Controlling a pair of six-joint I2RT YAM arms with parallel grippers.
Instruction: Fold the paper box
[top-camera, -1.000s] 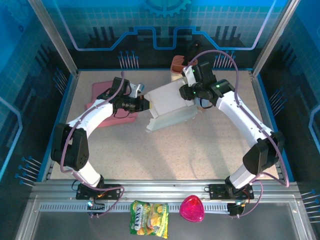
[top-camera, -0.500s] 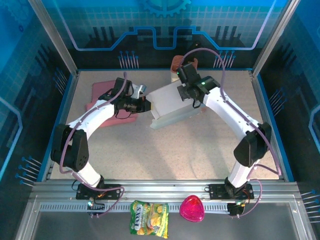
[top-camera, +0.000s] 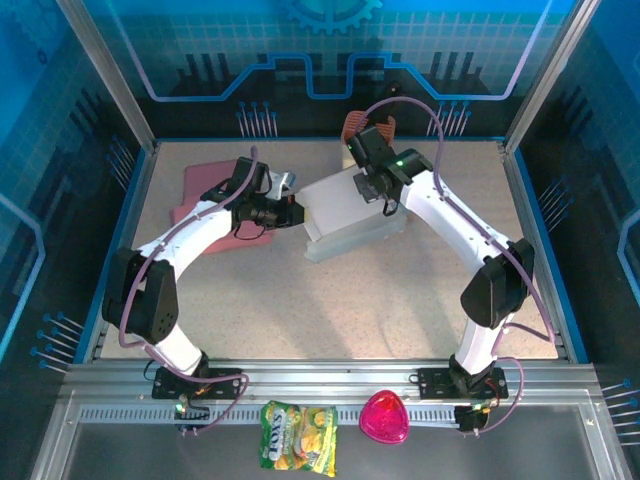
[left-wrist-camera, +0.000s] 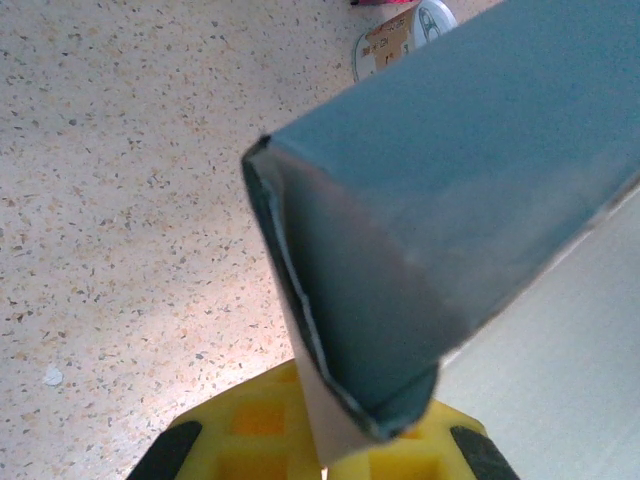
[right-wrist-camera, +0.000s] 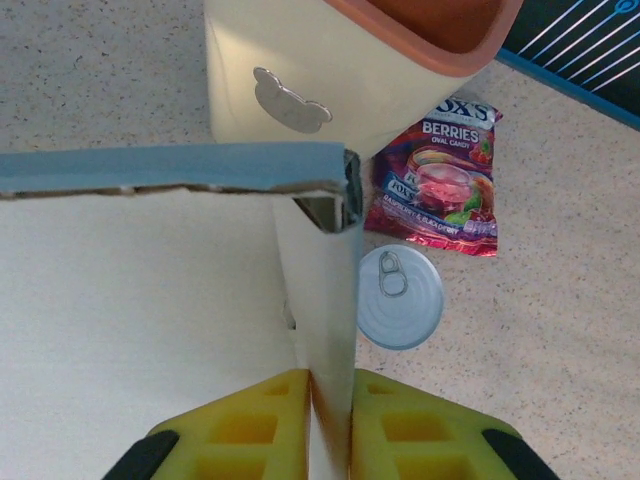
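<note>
Above the speckled beige tabletop (top-camera: 380, 300), the half-formed white-and-grey paper box (top-camera: 340, 205) is held just before the cream terracotta-rimmed tub (right-wrist-camera: 300, 60), mid-fold, left jaws clamped on its corner away from the tub, right jaws pinching the tub-side wall (both narrow), which probably next needs creasing upright.

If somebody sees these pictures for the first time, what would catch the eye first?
First the white paper box, half folded above the back middle of the table, with the left jaws shut on its left end and the right jaws on an upright wall. Then a yellow sweets bag and a pink heart-shaped thing at the near edge, between the arm bases.
</note>
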